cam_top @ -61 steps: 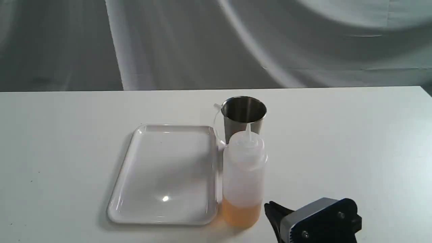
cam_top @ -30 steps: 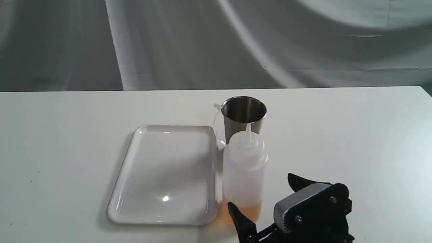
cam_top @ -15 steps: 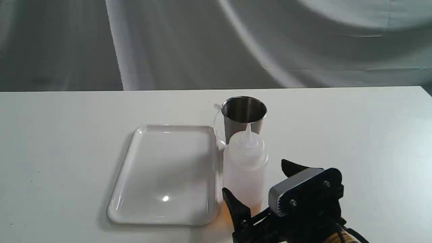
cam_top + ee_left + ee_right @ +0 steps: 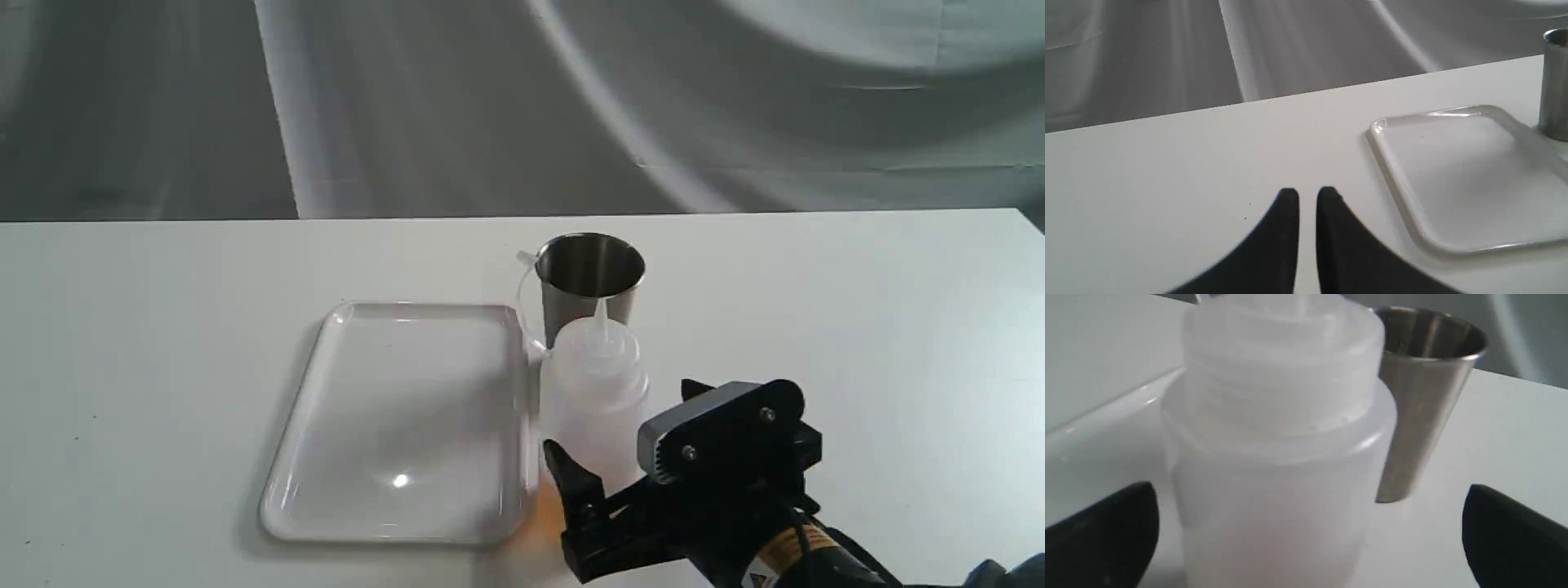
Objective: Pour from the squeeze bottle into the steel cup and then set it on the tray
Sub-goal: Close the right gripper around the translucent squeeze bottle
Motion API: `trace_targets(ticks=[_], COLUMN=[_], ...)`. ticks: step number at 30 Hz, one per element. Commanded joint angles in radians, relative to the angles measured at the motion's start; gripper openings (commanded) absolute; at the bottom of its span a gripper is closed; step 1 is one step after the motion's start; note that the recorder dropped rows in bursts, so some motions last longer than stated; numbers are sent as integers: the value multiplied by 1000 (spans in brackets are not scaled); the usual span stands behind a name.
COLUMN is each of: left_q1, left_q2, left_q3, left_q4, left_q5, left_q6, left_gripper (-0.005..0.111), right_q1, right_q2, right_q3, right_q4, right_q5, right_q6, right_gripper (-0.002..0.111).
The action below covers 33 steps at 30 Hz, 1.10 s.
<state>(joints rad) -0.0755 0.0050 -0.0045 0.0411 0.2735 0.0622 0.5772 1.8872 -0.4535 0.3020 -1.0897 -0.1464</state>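
The tray [image 4: 392, 392] lies flat near the middle of the white bench [image 4: 163, 327], with nothing on it. The steel cup [image 4: 589, 273] stands upright at about 1 o'clock from the tray, just off its far corner, mouth up. The squeeze bottle [image 4: 594, 384] stands upright on the bench at 6 o'clock from the cup. It is just beside the tray's 3 o'clock edge and not on the tray. Its nozzle points straight up in front of the cup's wall, and its thin cap strap [image 4: 522, 286] loops out toward 11 o'clock. A band of amber liquid [image 4: 549, 508] shows at the bottle's base.

The right arm [image 4: 727, 457] reaches in from 5 o'clock of the bottle. Its jaws are spread wide around the bottle's lower body. One black finger [image 4: 575, 482] is at 7 o'clock of the bottle and the other tip [image 4: 694, 388] at 3 o'clock. In the right wrist view the bottle [image 4: 1278, 457] stands between the two fingers [image 4: 1106, 535] with bench showing on both sides, so nothing is gripped. The cup [image 4: 1421, 416] stands just behind the bottle.

In the left wrist view the left arm's jaws are drawn together to a thin slit and hold nothing. They hang over bare bench, with the tray [image 4: 1453, 171] and the cup [image 4: 1555, 85] off to one side.
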Motion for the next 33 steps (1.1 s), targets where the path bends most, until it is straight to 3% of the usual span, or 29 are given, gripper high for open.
trace_targets(ticks=[1,33], left_q1=[-6,-6], left_q2=[-5,-5], left_q3=[4,4], left_q4=[0,0], left_q5=[-8,-8], left_q6=[-2,-2], left_gripper=[8,8], right_q1=[-11,-79], right_q2=[16,172], right_q3=[-3,-153], right_q4=[-38,-139], right_q5=[-44,-5], right_q6=[-1,-32], right_gripper=[105,105])
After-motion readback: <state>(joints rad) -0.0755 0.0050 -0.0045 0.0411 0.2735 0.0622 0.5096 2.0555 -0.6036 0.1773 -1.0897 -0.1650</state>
